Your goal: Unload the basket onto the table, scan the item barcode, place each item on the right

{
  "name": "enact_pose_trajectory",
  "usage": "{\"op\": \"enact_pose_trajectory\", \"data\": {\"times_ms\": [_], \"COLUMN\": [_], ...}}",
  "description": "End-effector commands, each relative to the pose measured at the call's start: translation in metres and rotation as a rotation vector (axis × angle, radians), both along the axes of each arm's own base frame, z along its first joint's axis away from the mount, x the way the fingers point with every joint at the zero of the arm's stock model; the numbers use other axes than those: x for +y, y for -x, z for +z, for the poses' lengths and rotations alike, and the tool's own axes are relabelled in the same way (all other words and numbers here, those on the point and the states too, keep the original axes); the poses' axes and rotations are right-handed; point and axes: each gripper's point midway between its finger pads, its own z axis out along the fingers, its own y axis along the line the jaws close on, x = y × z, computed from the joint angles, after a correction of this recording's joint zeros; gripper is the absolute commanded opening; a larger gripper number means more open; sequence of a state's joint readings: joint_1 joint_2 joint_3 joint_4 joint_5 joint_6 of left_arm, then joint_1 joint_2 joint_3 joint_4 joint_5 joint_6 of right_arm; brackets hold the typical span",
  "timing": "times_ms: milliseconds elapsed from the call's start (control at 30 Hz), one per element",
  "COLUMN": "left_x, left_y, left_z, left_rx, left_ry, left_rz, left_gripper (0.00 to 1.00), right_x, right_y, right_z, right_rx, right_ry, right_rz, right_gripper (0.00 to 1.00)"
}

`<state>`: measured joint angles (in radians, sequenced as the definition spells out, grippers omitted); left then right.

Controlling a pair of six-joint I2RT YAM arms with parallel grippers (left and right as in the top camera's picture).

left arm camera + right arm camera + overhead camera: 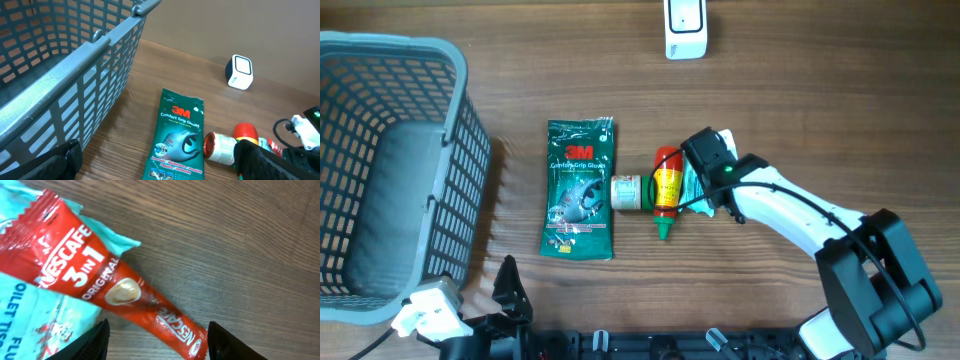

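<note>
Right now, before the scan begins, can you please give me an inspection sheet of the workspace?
Surface: wooden table.
Job's things: scanner at the far edge; glove pack flat in the middle; jar and red bottle lying beside it; sachet lying across a tissue pack; basket at the left.
Clutter: nothing seen.
Grippers: left gripper open, holding nothing; right gripper open over the sachet, not gripping it.
Cables: black cable loops at the right wrist, close to the bottle.
Surroundings: plain wall behind the table.
</note>
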<state>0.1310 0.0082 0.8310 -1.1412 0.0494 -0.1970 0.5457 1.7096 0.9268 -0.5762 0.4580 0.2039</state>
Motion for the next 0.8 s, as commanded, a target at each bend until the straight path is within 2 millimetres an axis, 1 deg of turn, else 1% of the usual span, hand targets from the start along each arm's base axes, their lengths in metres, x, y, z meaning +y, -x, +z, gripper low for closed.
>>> {"op": "enact_pose_trajectory", "data": {"times_ms": [0,33,67,100,200,333,367,433,500,567,633,700,733,767], "left_x": [0.0,0.0,0.0,0.0,0.0,0.0,0.0,0.0,0.0,0.0,0.0,0.0,0.0,0.0], "left_y": [0.0,0.0,0.0,0.0,0.0,0.0,0.0,0.0,0.0,0.0,0.0,0.0,0.0,0.0], "left_z": [0.001,0.001,0.001,0.001,0.001,0.001,0.001,0.001,0.001,0.001,0.001,0.001,0.001,0.001], "left_rx": [-0.008,-0.008,-0.008,-0.008,-0.008,-0.008,-0.008,-0.008,-0.008,-0.008,-0.008,-0.008,-0.008,-0.008], "left_ry": [0.004,0.004,0.004,0.004,0.004,0.004,0.004,0.004,0.004,0.004,0.004,0.004,0.004,0.004], "left_rz": [0.0,0.0,0.0,0.0,0.0,0.0,0.0,0.0,0.0,0.0,0.0,0.0,0.0,0.0], "left_gripper": [1.0,1.0,1.0,1.0,1.0,1.0,1.0,1.0,1.0,1.0,1.0,1.0,1.0,1.0], "right_x": [-0.013,-0.017,-0.028,-0.03,-0.036,-0.043,-0.042,-0.035,-0.031,-0.029,-0.025,-0.02,-0.018,-0.018], "right_y": [0.01,0.014,0.018,0.02,0.027,0.035,0.036,0.04,0.043,0.047,0.041,0.031,0.025,0.021], "right_z": [-0.021,-0.028,-0.043,-0.049,-0.06,-0.068,-0.07,-0.074,-0.077,-0.074,-0.063,-0.047,-0.036,-0.025], "right_rx": [0.017,0.029,0.041,0.056,0.101,0.143,0.153,0.184,0.213,0.244,0.233,0.197,0.177,0.162], "right_ry": [0.055,0.07,0.137,0.153,0.191,0.231,0.226,0.183,0.162,0.15,0.138,0.114,0.101,0.099], "right_rz": [-0.022,-0.022,-0.03,-0.029,-0.024,-0.022,-0.017,-0.005,0.023,0.02,0.002,-0.022,-0.04,-0.046], "right_gripper": [0.63,0.62,0.57,0.54,0.46,0.31,0.29,0.18,0.05,0.04,0.04,0.04,0.04,0.09]}}
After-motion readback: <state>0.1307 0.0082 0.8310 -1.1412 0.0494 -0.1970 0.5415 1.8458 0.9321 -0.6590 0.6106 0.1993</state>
